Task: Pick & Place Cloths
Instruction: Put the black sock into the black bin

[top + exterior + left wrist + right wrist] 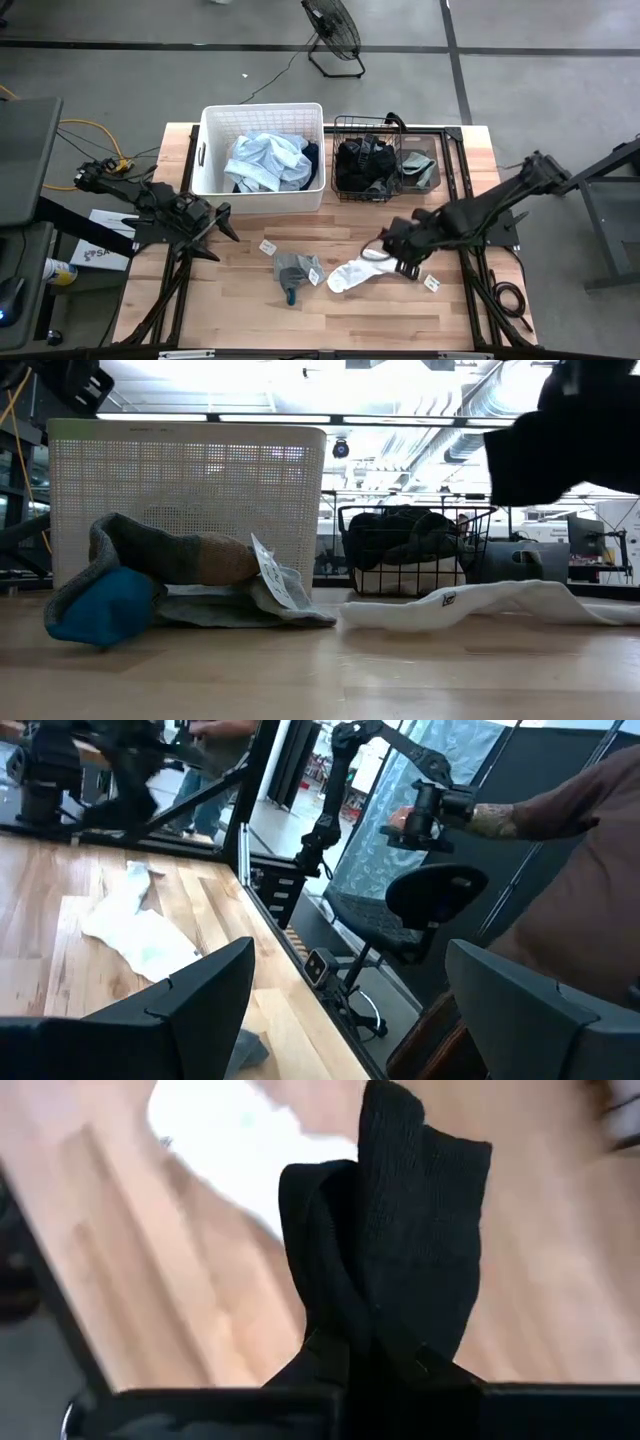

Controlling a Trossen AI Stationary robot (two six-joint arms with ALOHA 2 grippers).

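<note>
A: What is the biggest thing here?

B: The long wooden table point(240, 310). Then the white plastic tub point(212, 180) with light blue cloths point(262, 160) in it, far from the right claw point(392, 252). The black wire basket point(343, 190) holds dark cloths point(365, 165), just past that claw.

A: What is the right claw doing?

B: Its fingers are pressed together, pinching a black knit cloth point(400, 1260). The cloth hangs down in a soft fold from the claw. I think it is light and floppy. It will not break, but a thin pinch could slip, so a thick fold is best to hold.

A: And close by?

B: A white sock-like cloth point(355, 275) lies flat on the table, right beside the right claw. A grey and blue bunched cloth point(295, 270) with a small white tag sits farther away, between the two claws.

A: The left claw point(222, 225)?

B: It waits, spread wide, holding nothing.

A: And the room?

B: A grey floor, a round black fan point(333, 30), and a person point(570, 870) beside the table.
</note>
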